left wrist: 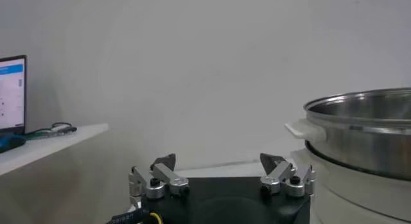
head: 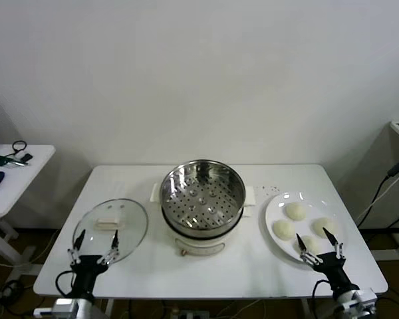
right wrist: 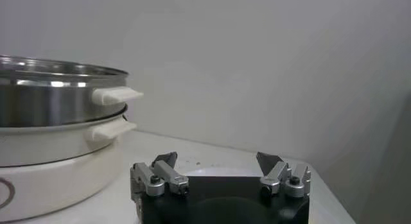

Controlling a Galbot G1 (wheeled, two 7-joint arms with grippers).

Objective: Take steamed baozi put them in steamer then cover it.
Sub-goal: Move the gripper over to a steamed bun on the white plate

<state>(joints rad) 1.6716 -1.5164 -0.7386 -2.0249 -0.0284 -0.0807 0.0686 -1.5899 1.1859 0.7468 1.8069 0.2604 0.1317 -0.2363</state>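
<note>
My left gripper (head: 94,247) is held well up at the near edge of the white table (head: 139,266), its fingers (head: 113,244) spread wide apart and holding nothing. Just beyond those fingertips lies the cover (head: 111,228), the clear glass lid flat on the tabletop with its white rectangular handle (head: 108,222) facing up; my fingertips overlap its near rim in the head view, though they do not touch it. My right gripper (head: 320,247) sits at the opposite near corner, fingers (head: 329,238) likewise parted and empty. Right ahead of them is the white plate (head: 274,206) carrying the steamed baozi (head: 294,211), the nearest bun lying just beside my right fingertips and partly hidden by them, the others a little farther off. Between my two grippers, farther back toward the wall, stands the steamer (head: 203,199), open, its perforated tray (head: 201,198) bare and shiny on the white electric base (head: 198,246). From my left wrist I see the steamer (left wrist: 366,135) off to the side of my open fingers (left wrist: 282,171); from my right wrist it (right wrist: 58,110) rises on the other side of my fingers (right wrist: 164,171). A small side table (head: 13,174) with cables stands well off beyond my left gripper.
</note>
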